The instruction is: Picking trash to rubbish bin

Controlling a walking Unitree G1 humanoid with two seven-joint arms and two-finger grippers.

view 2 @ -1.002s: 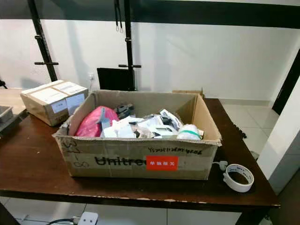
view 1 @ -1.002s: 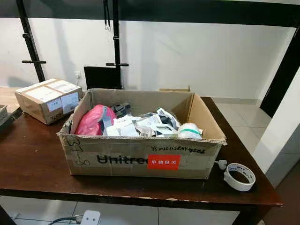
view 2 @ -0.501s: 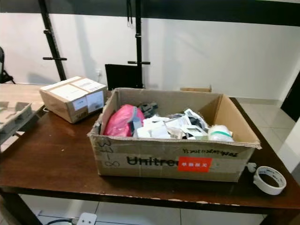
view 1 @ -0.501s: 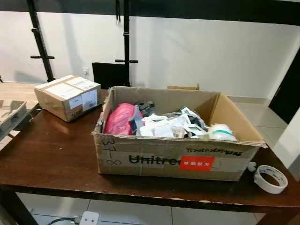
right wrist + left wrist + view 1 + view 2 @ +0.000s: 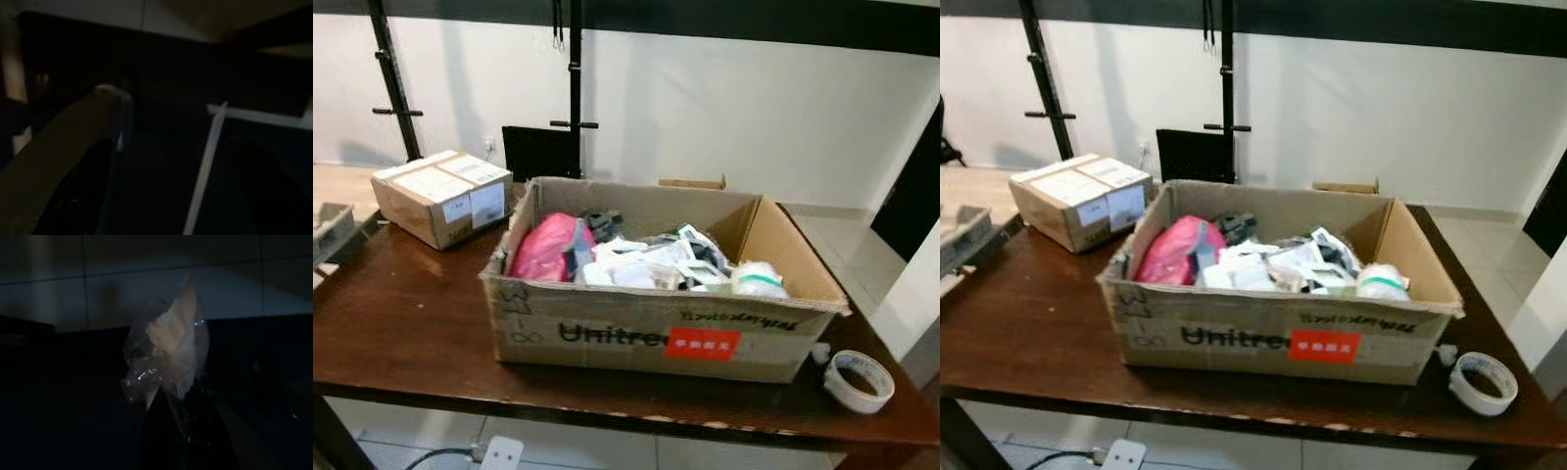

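Observation:
An open cardboard box (image 5: 656,333) printed "Unitree" stands on a dark wooden table (image 5: 401,323), straight ahead of me. It holds trash: a pink bag (image 5: 543,250), crumpled white papers and wrappers (image 5: 646,269) and a white roll with a green band (image 5: 759,281). In the dark left wrist view, my left gripper (image 5: 176,401) is shut on a crumpled clear plastic wrapper (image 5: 171,347) with white paper inside. The right wrist view is very dark; my right gripper (image 5: 171,196) has its black fingers (image 5: 83,196) apart and nothing clearly between them.
A roll of white tape (image 5: 859,380) lies at the table's right front corner. A smaller sealed carton (image 5: 440,196) sits at the back left, and a grey tray (image 5: 328,227) lies beyond the left edge. Black rack posts (image 5: 576,88) stand behind. A power strip (image 5: 501,454) lies on the floor.
The whole picture has shifted sideways as the camera moved, first one way and then partly back. The box, carton and tape keep their places on the table.

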